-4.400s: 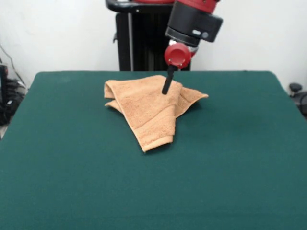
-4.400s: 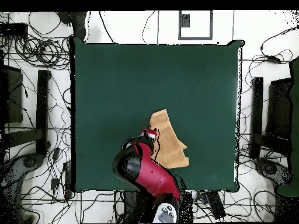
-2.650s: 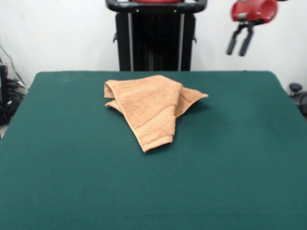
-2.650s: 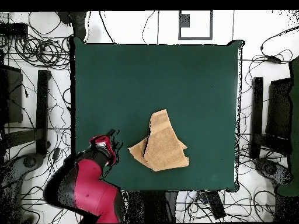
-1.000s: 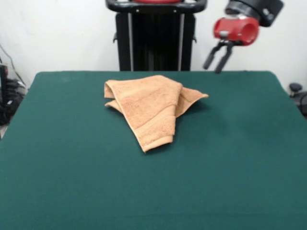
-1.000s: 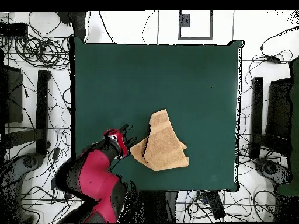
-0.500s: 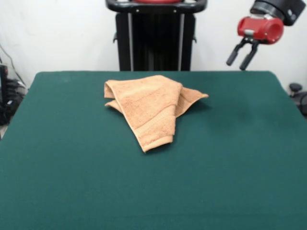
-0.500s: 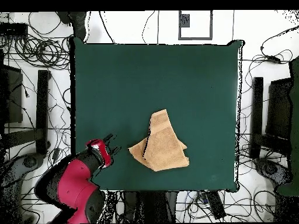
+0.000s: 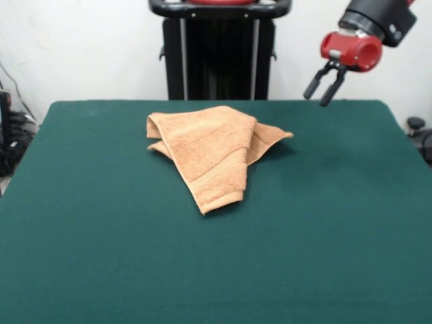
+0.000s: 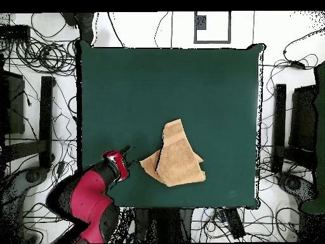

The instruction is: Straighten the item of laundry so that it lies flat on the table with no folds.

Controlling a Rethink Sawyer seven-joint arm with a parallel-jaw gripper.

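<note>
The item of laundry (image 9: 214,149) is an orange-tan towel lying crumpled and folded over itself on the dark green table (image 9: 101,243), toward its far middle. One folded corner points at the near side, another sticks out to the right. In the overhead view the towel (image 10: 176,157) sits low of centre on the table (image 10: 165,82). My gripper (image 9: 319,96) hangs open in the air, up and to the right of the towel, holding nothing. From above, the gripper (image 10: 124,154) is left of the towel, apart from it.
The black pedestal (image 9: 217,54) rises behind the table's far edge. Cables (image 10: 38,57) and black stands (image 10: 46,121) surround the table on the floor. A dark object (image 9: 415,125) sits off the table's right edge.
Earlier my gripper hung above the towel, then lifted away to the right. In the last half second it has drifted slightly back toward the towel. The towel has not moved.
</note>
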